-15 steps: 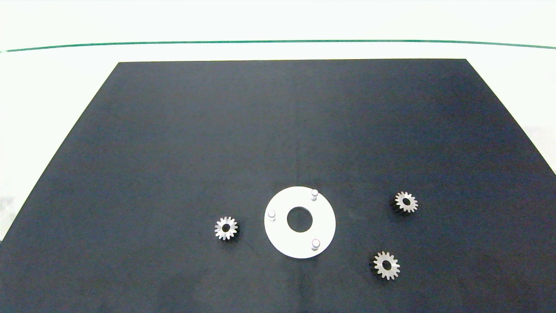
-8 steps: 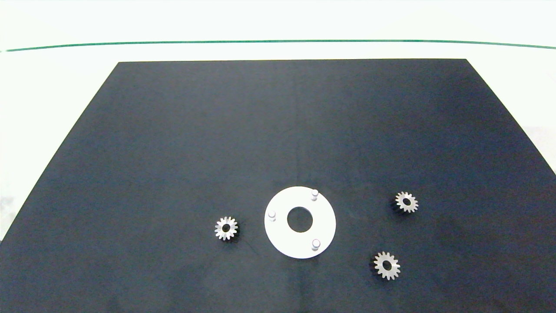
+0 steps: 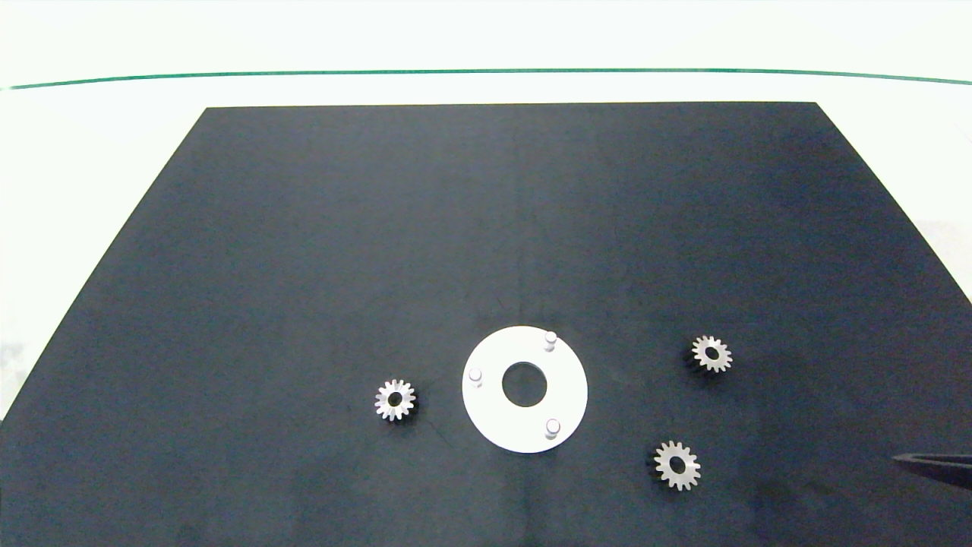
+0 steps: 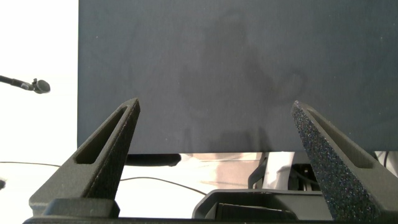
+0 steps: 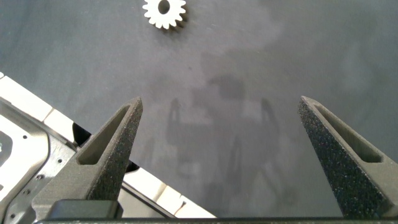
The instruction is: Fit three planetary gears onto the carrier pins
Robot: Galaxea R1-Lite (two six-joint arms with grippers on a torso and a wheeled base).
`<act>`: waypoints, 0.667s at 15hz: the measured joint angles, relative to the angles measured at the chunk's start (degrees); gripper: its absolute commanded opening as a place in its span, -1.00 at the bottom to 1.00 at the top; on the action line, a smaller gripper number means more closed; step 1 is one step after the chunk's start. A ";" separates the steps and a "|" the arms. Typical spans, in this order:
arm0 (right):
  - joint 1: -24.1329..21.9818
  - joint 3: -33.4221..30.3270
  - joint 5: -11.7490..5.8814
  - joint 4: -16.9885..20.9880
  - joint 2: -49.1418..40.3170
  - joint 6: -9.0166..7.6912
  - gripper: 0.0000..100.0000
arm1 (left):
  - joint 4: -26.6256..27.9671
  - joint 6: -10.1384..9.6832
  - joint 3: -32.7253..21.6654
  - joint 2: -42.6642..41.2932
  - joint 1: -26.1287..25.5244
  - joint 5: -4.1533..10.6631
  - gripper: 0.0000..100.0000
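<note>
My right tool (image 5: 221,162) hangs above the dark mat (image 3: 486,228) with its two fingers (image 5: 106,155) spread wide and nothing between them. Only its own wrist view shows that spread; from the head view I see just a dark tip (image 3: 938,465) of it entering at the right edge, low over the mat, too little to judge the gap.

Ahead of this tool, well apart from the fingertips, one of the planetary gears (image 5: 165,12) lies flat on the mat. I cannot tell which of the three it is from the wrist view alone.

The head view shows what neither wrist camera catches: the white disc (image 3: 524,437) lying flat, with the three carrier pins (image 3: 552,428) standing bare on it. One gear (image 3: 676,465) sits between the disc and my right tool's tip, the nearest piece to it. Another gear (image 3: 711,354) lies farther out beyond that one, and the third gear (image 3: 395,399) rests on the far side of the disc. None of them touches the disc.

My left tool (image 4: 214,155) is out of the head view entirely. Its wrist view shows the fingers wide apart and empty, over the mat's edge, with the pale desk (image 4: 37,50) beside it.
</note>
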 measured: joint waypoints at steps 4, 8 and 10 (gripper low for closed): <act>5.19 -2.29 -0.15 -5.64 9.16 0.39 1.00 | -0.33 0.04 -0.41 0.56 0.77 -0.05 1.00; 12.56 -2.60 -3.38 -8.98 16.73 0.60 1.00 | -0.27 0.06 -1.39 0.67 0.83 -0.06 1.00; 13.37 -2.66 -4.50 -11.19 19.52 0.60 1.00 | -0.27 0.04 -1.61 0.63 0.88 -0.06 1.00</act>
